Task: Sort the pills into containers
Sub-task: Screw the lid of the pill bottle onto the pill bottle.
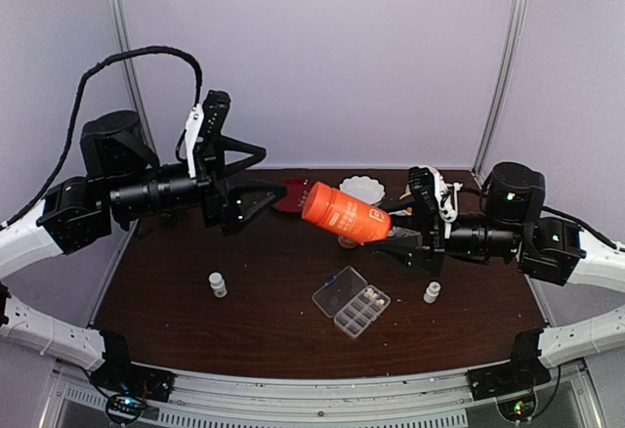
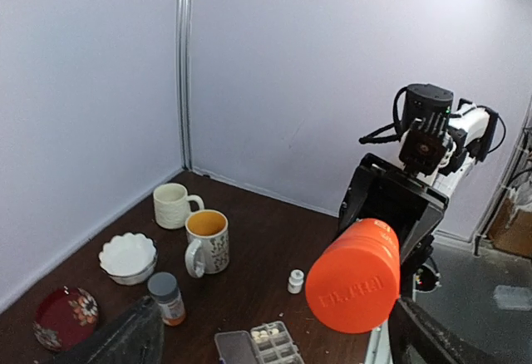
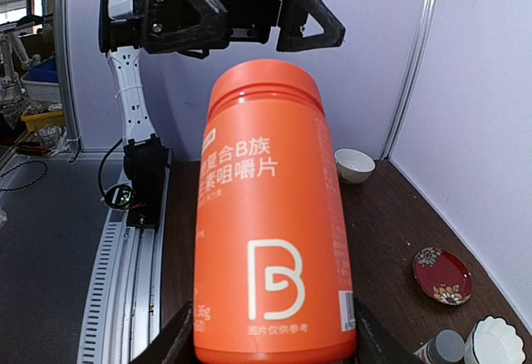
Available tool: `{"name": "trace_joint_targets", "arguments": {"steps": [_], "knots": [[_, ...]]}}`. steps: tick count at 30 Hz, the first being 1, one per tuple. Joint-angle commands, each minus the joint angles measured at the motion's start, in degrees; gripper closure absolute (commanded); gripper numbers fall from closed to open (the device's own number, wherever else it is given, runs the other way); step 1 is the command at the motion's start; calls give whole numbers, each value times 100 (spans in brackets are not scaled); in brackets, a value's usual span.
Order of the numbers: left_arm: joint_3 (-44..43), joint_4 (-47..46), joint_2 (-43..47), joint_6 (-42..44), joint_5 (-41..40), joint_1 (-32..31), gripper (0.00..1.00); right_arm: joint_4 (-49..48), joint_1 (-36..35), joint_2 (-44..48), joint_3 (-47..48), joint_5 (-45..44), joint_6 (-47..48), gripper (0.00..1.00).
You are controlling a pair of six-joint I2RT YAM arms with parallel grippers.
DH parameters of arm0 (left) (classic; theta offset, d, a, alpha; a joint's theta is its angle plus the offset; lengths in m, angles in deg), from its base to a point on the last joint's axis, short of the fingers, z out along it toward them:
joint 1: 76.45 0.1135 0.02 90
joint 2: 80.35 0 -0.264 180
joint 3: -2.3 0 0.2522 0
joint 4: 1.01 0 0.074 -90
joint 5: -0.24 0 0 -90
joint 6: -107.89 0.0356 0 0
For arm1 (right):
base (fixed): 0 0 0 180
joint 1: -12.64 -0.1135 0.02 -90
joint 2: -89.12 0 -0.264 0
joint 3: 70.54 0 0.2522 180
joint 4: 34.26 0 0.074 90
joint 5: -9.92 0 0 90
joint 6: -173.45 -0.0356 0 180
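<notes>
Base clenched in the right gripper (image 1: pixel 400 240), the orange plastic capped bottle (image 1: pixel 342 213) points its cap at the splayed, empty left gripper (image 1: pixel 269 176), presumably for uncapping.

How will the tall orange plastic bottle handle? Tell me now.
The tall orange plastic cylindrical bottle looks rigid, likely to hold shape in the right end effector. Its smooth round wall may slip, and roll if laid down. Standing, it could tip.
</notes>
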Motion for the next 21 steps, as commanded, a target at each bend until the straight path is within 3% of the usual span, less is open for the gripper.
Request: {"name": "trace_joint_targets", "arguments": {"steps": [1,11,21], "knots": [[34,40,-220,-2525,2130,909,3,-307,-30,-6,-31,-101,193,100],[73,-484,-507,-2954,3130,993,2,-187,-114,-300,266,-214,281,100],[274,-237,-538,-2866,2982,987,4,-191,-235,-695,560,-156,306,100]]}}
